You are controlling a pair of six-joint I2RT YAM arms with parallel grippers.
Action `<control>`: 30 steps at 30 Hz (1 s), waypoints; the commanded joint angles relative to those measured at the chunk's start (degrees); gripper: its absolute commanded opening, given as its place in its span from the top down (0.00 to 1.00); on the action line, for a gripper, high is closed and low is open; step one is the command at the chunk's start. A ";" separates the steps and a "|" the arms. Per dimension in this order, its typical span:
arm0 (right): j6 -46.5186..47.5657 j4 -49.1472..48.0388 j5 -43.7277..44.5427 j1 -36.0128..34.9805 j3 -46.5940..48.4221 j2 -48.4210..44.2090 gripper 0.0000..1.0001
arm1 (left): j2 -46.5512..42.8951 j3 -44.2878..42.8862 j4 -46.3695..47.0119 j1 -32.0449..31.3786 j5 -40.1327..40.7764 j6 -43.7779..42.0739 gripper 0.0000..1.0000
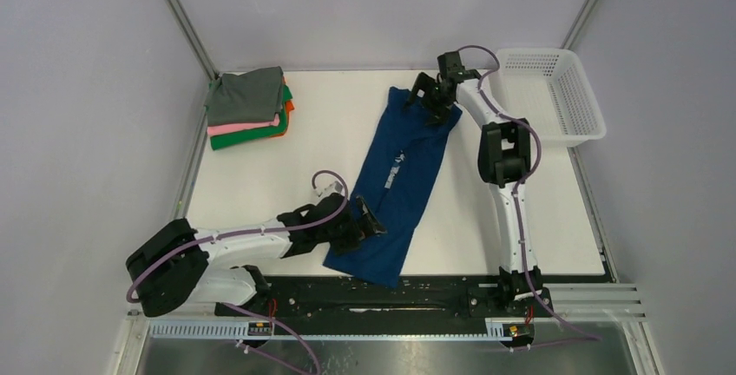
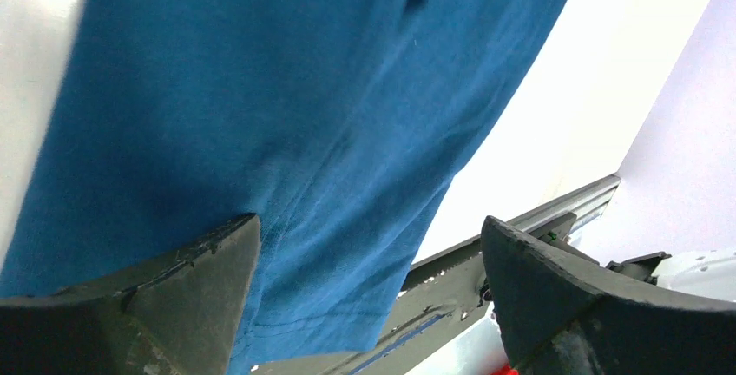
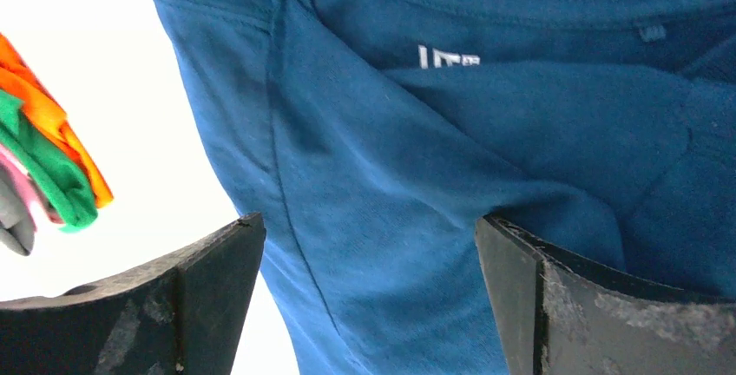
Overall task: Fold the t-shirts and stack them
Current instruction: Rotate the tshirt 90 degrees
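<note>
Diagonally, blue tee [image 1: 401, 186], stack [image 1: 247, 108] well apart

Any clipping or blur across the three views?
Top external: even light, sharp, no glare on the table. Left wrist: table blown out to white beside the blue t-shirt, fabric in focus. Right wrist: table clipped too, folded stack at the left edge slightly soft.

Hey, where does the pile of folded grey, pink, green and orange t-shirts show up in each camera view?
Top external: the stack of folded grey, pink, green and orange cotton t-shirts lies in the far left corner of the white table.
Left wrist: not in it.
Right wrist: the stack's edges poke in at the left border.
Shared landmark: the long dark blue cotton t-shirt, seen in all three.
</note>
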State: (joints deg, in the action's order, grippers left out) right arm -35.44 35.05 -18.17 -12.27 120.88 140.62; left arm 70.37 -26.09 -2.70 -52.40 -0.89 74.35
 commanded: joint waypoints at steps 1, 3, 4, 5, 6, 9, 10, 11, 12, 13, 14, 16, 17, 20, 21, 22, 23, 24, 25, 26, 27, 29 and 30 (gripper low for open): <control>-1.05 9.17 -2.61 -3.94 19.63 11.58 0.01 | 5.00 -2.42 -2.80 -4.48 5.40 7.46 0.01; -2.82 9.21 -3.11 -4.86 26.19 15.26 0.01 | 6.92 -3.97 -2.73 -5.83 4.98 7.61 0.01; -5.33 7.09 -3.61 -5.01 26.68 15.71 0.00 | 7.50 -4.73 -2.75 -6.41 4.98 7.46 0.01; -7.33 4.12 -3.93 -5.02 25.71 15.58 0.01 | 7.90 -5.45 -2.71 -7.00 5.26 7.16 0.01; -8.80 1.40 -3.92 -5.06 24.53 14.90 0.01 | 8.12 -6.15 -2.69 -7.70 5.79 6.95 0.01; -11.26 -4.88 -3.41 -5.04 22.99 13.77 0.01 | 8.99 -8.41 -2.74 -8.99 8.02 6.29 0.01; -11.00 -6.37 -3.71 -5.11 23.41 13.62 0.00 | 9.47 -9.09 -2.75 -9.08 8.56 6.19 0.01; -10.00 -7.10 -3.67 -5.26 24.39 13.53 0.01 | 9.58 -9.84 -2.75 -9.16 9.13 5.85 0.01; -8.45 -7.07 -3.62 -5.44 25.72 13.43 0.01 | 9.56 -10.70 -2.75 -9.20 9.61 5.13 0.01; -7.22 -6.42 -3.75 -5.48 27.27 13.01 0.00 | 9.23 -11.47 -2.82 -9.33 10.03 4.28 0.01; -5.97 -5.10 -4.17 -5.48 28.51 12.26 0.01 | 8.47 -12.56 -3.64 -9.49 10.74 3.20 0.01; -2.72 -1.68 -4.16 -5.57 28.99 8.27 0.00 | 5.95 -14.83 -6.37 -10.46 13.85 -0.22 0.01; -0.48 -0.64 -3.76 -5.61 27.99 5.50 0.00 | 4.40 -16.26 -8.86 -11.03 15.77 -1.83 0.01; 6.05 0.69 0.02 -5.90 17.63 -6.90 0.01 | -0.72 -18.86 -16.12 -11.96 20.33 -7.03 0.01; 7.58 0.08 1.94 -6.12 11.63 -12.08 0.01 | -2.57 -19.07 -18.90 -12.01 21.28 -8.35 0.01; 9.18 -1.59 3.71 -6.41 4.49 -17.60 0.00 | -4.19 -18.90 -21.84 -11.95 22.63 -9.57 0.01; 10.05 -4.20 4.86 -6.56 -3.45 -23.78 0.01 | -6.07 -18.49 -24.80 -11.94 23.73 -10.07 0.01; 10.14 -7.74 5.69 -6.62 -12.38 -31.96 0.00 | -7.95 -17.70 -28.64 -11.89 24.48 -10.59 0.01; 9.97 -11.85 6.18 -6.67 -21.35 -38.10 0.01 | -9.78 -16.10 -31.23 -11.86 24.79 -10.85 0.01; 9.13 -15.18 6.61 -6.63 -30.71 -44.43 0.01 | -11.88 -14.55 -32.82 -11.73 24.45 -11.04 0.01; 7.92 -17.81 6.47 -6.70 -38.47 -49.94 0.00 | -13.94 -12.52 -33.81 -11.57 23.54 -11.36 0.01; 4.62 -21.45 5.02 -7.45 -54.08 -60.80 0.00 | -19.15 -8.24 -34.41 -11.42 21.27 -10.72 0.01; 3.09 -21.99 4.86 -8.67 -59.99 -65.09 0.00 | -21.23 -5.78 -33.72 -11.41 19.91 -10.44 0.01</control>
State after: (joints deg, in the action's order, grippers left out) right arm -29.63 20.75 -14.02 -18.35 81.76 89.23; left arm 55.22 -38.70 -28.99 -64.01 19.77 65.39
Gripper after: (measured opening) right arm 0.993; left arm 0.989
